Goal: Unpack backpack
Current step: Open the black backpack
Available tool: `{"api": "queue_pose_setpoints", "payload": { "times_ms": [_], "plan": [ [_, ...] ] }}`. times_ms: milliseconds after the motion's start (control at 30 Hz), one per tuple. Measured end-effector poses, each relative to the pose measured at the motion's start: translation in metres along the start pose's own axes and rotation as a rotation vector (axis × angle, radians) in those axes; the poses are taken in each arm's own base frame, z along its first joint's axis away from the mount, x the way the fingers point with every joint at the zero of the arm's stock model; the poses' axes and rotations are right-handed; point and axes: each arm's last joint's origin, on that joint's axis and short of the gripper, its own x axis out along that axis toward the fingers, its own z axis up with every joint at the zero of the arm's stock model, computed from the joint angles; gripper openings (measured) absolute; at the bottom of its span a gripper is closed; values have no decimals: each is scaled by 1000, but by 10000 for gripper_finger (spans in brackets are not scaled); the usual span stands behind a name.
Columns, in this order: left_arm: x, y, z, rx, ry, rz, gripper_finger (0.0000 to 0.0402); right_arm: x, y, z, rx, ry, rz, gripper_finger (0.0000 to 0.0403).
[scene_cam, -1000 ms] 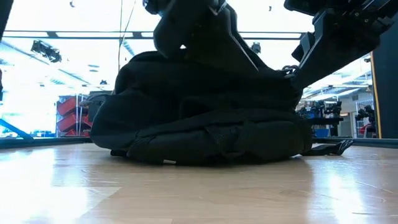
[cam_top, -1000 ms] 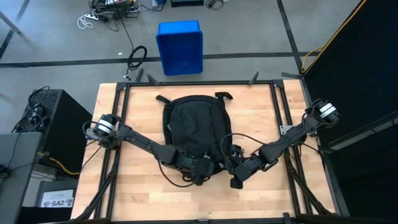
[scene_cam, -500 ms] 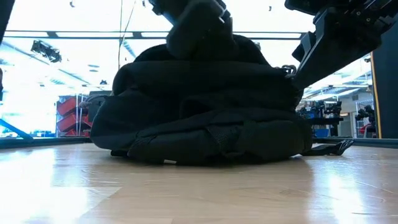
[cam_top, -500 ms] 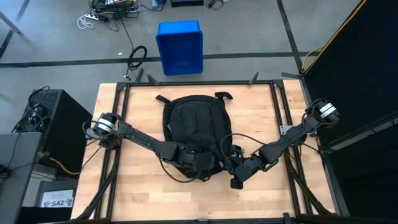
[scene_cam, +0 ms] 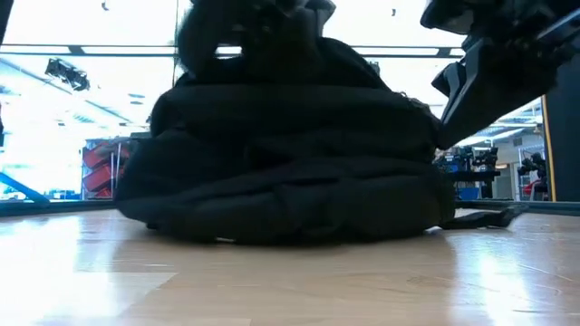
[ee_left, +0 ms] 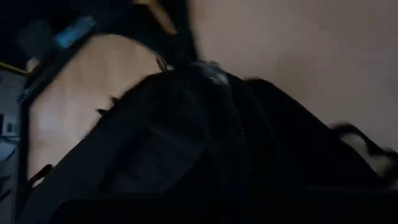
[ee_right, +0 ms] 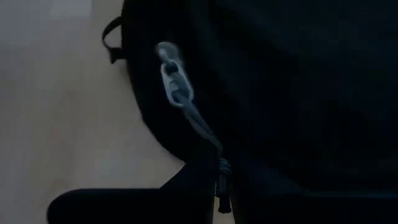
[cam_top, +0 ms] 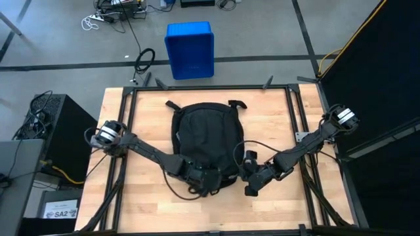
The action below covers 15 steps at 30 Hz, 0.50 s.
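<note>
Soft, floppy backpack will sag, so grab the zipper pull; can't tell finger state on left gripper; fingers are shut on right gripper.

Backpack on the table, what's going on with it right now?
Both arms are working at the near end of the black backpack, which lies flat on the wooden table. The left gripper is at its near edge. The right gripper is beside its near right corner, by a zipper pull. Nothing taken out of it is visible, and a blue bin sits on the floor beyond the table.
</note>
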Motion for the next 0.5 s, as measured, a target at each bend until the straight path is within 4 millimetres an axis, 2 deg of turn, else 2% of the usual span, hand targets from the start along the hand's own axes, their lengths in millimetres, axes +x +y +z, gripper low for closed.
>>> {"api": "queue_pose_setpoints", "payload": {
  "times_ms": [233,367,500],
  "plan": [
    [-12,-27,0,0,45,-55,0,-13,-7,9,-43,-53,-28,1],
    [-20,-34,7,8,-1,-64,0,-26,-15,16,-37,-141,-121,1],
    [-25,-37,12,23,-41,-54,0,-25,-26,18,-27,-139,-203,1]
  ]
}}
